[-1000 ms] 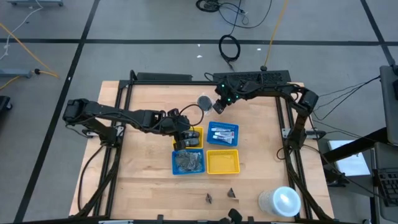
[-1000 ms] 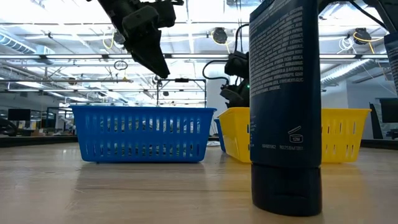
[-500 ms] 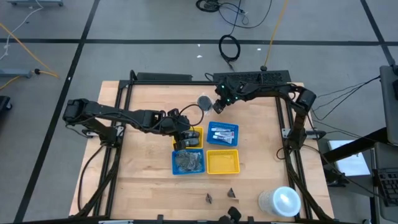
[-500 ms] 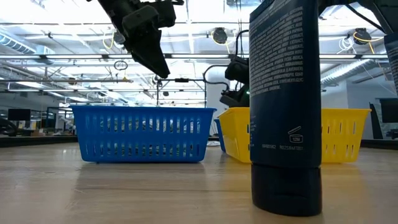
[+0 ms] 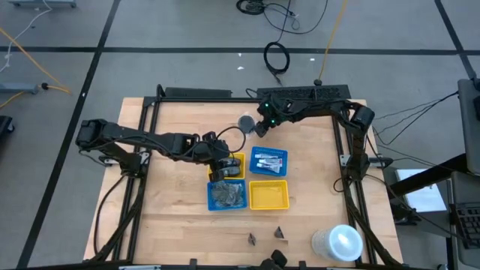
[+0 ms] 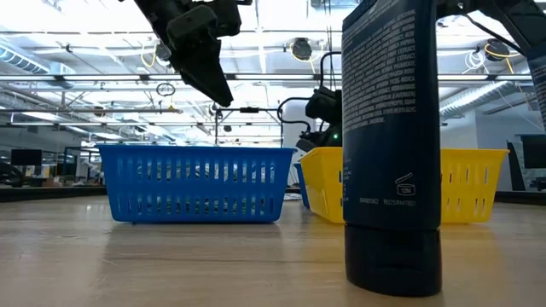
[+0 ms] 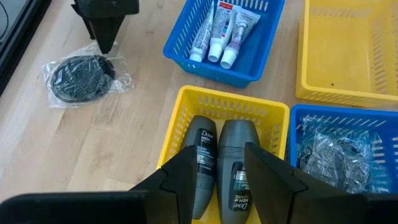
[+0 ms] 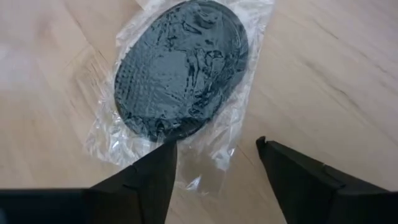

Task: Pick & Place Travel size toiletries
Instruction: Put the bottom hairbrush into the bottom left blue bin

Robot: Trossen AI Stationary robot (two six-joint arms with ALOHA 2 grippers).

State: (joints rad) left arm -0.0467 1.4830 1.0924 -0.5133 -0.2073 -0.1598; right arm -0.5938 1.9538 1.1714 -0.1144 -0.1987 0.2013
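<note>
**Opening the right gripper over the bagged pad**

My right gripper has spread from a narrower setting a second ago to part open. It hovers empty near the far edge of the tabletop, just above the dark oval pad in its clear bag, and has come down slightly toward the table.

The travel size toiletries lie together in the far blue basket; I count three tubes there, caps toward the left wall.

My left gripper is unchanged: half open, empty, above the yellow basket holding two dark deodorant sticks.

Judgement: the toiletries look placed; the right gripper seems set for the pad, not them.
</note>
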